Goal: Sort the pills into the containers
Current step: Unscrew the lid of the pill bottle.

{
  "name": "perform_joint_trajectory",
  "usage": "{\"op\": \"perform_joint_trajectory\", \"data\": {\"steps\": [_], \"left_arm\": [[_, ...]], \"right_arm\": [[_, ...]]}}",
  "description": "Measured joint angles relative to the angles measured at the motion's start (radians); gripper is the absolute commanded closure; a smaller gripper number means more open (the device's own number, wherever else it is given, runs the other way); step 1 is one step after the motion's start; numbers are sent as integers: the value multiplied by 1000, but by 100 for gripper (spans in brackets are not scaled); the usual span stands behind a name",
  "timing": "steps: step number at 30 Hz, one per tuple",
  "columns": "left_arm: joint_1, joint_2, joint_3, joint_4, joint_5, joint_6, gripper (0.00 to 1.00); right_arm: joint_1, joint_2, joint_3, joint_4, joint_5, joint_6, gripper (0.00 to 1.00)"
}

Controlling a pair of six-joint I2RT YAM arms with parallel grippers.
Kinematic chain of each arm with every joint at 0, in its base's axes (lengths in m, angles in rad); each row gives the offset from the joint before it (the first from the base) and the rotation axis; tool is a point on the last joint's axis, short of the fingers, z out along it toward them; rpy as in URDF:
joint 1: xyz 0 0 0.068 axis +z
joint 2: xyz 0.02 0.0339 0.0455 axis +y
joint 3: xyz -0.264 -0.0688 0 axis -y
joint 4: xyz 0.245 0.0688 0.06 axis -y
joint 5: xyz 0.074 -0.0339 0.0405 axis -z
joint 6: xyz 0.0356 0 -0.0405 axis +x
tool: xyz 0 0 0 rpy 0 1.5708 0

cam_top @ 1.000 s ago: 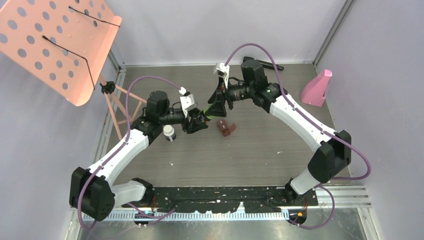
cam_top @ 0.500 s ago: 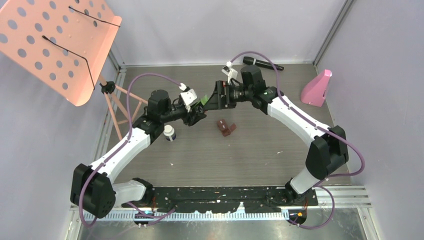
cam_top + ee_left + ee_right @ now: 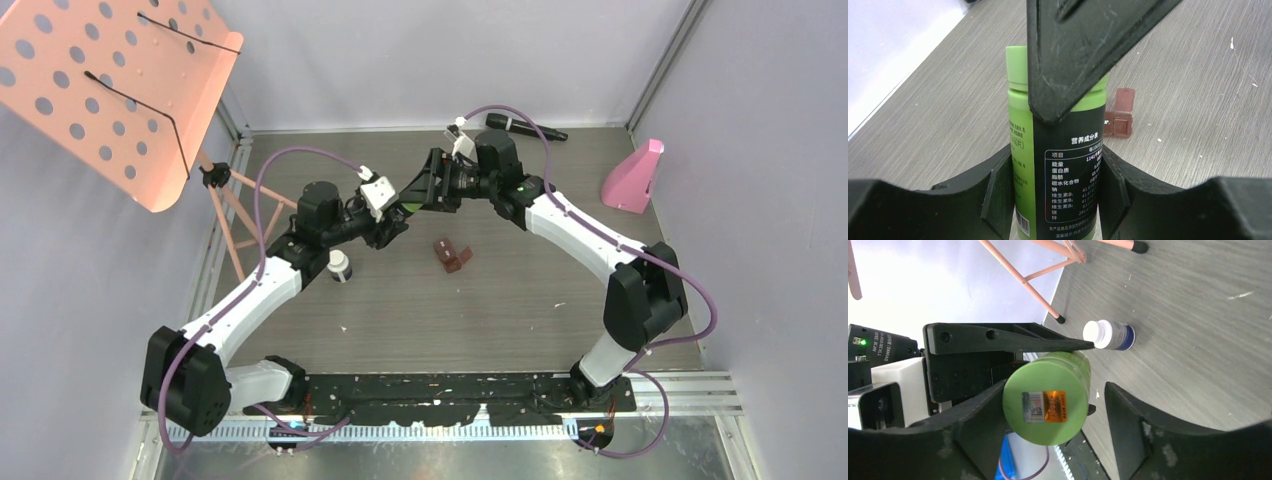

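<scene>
My left gripper is shut on a green bottle with a black label, gripping its body and holding it above the table. My right gripper stands open around the bottle's green lid, which bears an orange sticker. A gap shows on one side of the lid. In the top view the two grippers meet end to end. A white bottle stands on the table by the left arm. A small brown case lies open. No pills are in view.
A pink perforated music stand rises at the back left, its legs on the floor. A black microphone lies by the back wall. A pink wedge-shaped object sits at the right. Walls enclose three sides.
My right gripper has swung from pointing down to lying level, end-on to the bottle's lid, with its jaws slightly narrower. My left gripper has shifted slightly toward the back with the bottle.
</scene>
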Motion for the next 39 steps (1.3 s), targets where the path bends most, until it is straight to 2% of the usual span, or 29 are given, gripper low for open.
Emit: {"op": "perform_joint_trajectory", "data": {"steps": [1,5,12,17,19,21,22,24,26,29,34,39], "left_arm": [[0,0,0,-2,-5,0,100],[0,1,-4,-3,-11,3,100],[0,-13,-15,-9,2,32,100],[10,-47,-16,-55,80,56,100],[13,-51,-2,-104,140,58,100],[16,-52,21,-159,198,59,100],[19,-54,32,-178,219,60,100],[21,-63,42,-196,252,60,100],[13,-71,42,-219,294,59,100],[-5,-76,32,-221,311,58,100],[-6,-76,-3,-173,241,55,100],[-8,-76,-17,-119,153,52,100]], "right_arm": [[0,3,3,2,-2,7,45],[0,8,19,5,6,1,63],[0,8,20,11,-38,-89,75],[-9,0,-5,65,-204,-291,74],[-13,-18,-32,76,-273,-383,71],[-17,-33,-42,72,-331,-462,51],[-19,-37,-42,71,-348,-488,29],[-21,-50,-42,72,-379,-539,0],[-21,-63,-42,88,-375,-559,4],[-21,-90,-40,93,-357,-550,5],[-21,-119,-14,15,-268,-446,1],[-21,-120,24,-114,-108,-323,15]]}}
